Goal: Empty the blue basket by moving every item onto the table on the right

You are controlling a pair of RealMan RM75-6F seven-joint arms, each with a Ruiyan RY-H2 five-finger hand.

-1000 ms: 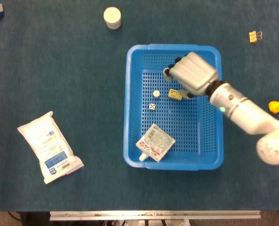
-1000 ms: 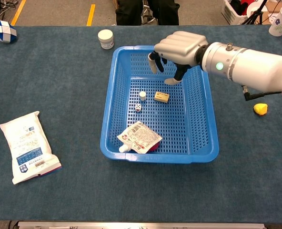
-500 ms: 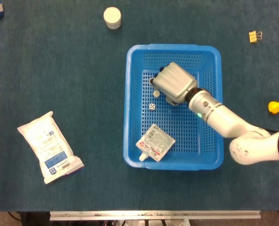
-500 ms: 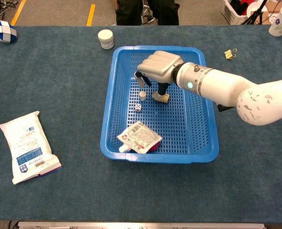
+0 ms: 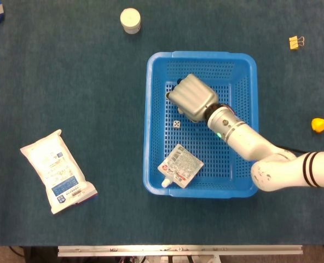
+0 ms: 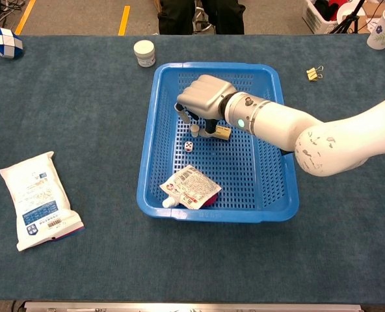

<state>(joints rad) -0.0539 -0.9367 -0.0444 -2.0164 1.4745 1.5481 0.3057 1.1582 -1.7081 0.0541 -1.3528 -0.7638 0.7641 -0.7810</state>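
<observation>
Fingers [image 6: 194, 119] of the right hand [image 6: 203, 104] point down into the blue basket [image 5: 249, 126], closing around a small white cap-like piece [image 6: 194, 129]; whether they actually pinch it I cannot tell. Just beside the hand at 3 o'clock in the chest view lies a small tan block [image 6: 223, 132], half hidden by the wrist. A white die [image 5: 176, 124] sits on the basket floor at about 7 o'clock from the hand. A flat pouch with a spout [image 5: 179, 166] lies near the basket's front wall. The left hand does not show. On the table [image 5: 96, 109], a white packet [image 5: 56, 171] lies far out at 9 o'clock, a white jar [image 5: 130, 19] at 11, a yellow binder clip [image 5: 296, 41] and a yellow object [image 5: 318, 124] off to the right.
</observation>
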